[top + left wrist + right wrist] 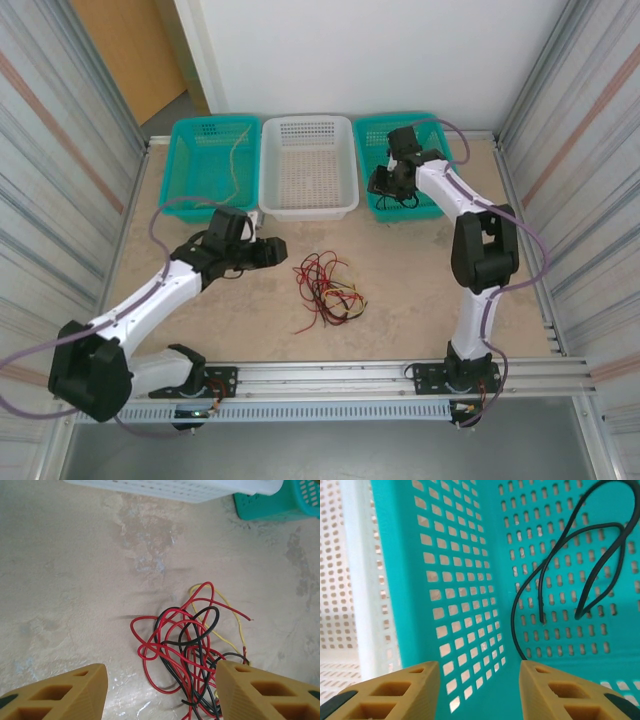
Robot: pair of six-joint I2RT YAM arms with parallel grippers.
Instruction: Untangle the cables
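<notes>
A tangle of red, black and yellow cables lies on the table in front of the baskets. My left gripper hovers just left of it, open. In the left wrist view the tangle spreads between and beyond the open gripper, and nothing is gripped. My right gripper is inside the right teal basket. In the right wrist view that gripper is open, and a loose black cable lies on the basket floor by its right finger. A tan cable lies in the left teal basket.
A white basket stands between the two teal ones at the back of the table. Its rim and a corner of a teal basket appear at the top of the left wrist view. Corrugated metal walls close in both sides.
</notes>
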